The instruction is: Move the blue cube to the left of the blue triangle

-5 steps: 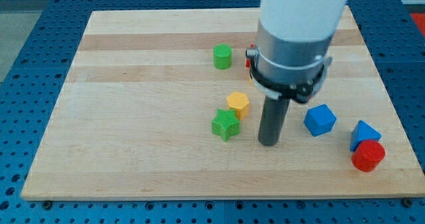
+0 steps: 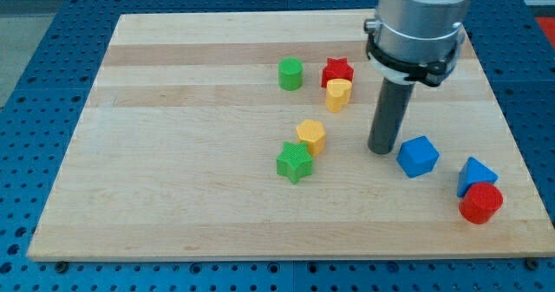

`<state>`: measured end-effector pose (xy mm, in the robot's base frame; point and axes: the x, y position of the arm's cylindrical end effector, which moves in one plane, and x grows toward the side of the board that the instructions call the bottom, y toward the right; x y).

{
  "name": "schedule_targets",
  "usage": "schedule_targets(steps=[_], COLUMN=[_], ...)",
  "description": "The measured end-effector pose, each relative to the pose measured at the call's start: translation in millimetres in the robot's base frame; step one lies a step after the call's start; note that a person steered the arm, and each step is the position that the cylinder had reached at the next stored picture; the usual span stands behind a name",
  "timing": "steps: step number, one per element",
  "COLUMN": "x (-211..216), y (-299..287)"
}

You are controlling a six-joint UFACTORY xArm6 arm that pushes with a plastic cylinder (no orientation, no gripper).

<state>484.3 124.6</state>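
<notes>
My tip (image 2: 382,150) rests on the wooden worktop (image 2: 173,153) just to the view's left of the blue cube (image 2: 418,156), very near its left face, though whether it touches cannot be told from this angle. There is no tool with jaws here, only the straight dark rod, so nothing is clamped or held. The blue cube sits toward the view's right part of the worktop, and the blue triangle (image 2: 476,172) lies further to the view's right and slightly lower, apart from the cube. Just below the triangle, touching or nearly touching it, stands a red cylinder (image 2: 480,203). Toward the view's top, left of the rod, a red star (image 2: 338,70) sits with a yellow block (image 2: 338,94) directly below and against it, its exact shape hard to make out. A green cylinder (image 2: 290,73) stands to the view's left of the red star. Near the middle of the worktop a yellow hexagon (image 2: 311,136) lies beside a green star (image 2: 294,162), the star down and to the view's left of it, the two touching.
</notes>
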Motion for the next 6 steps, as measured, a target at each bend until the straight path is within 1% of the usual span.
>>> schedule_targets(steps=[1, 2, 4, 6], x=[0.0, 5.9, 35.4, 54.1], y=[14.1, 14.3, 22.5, 33.2])
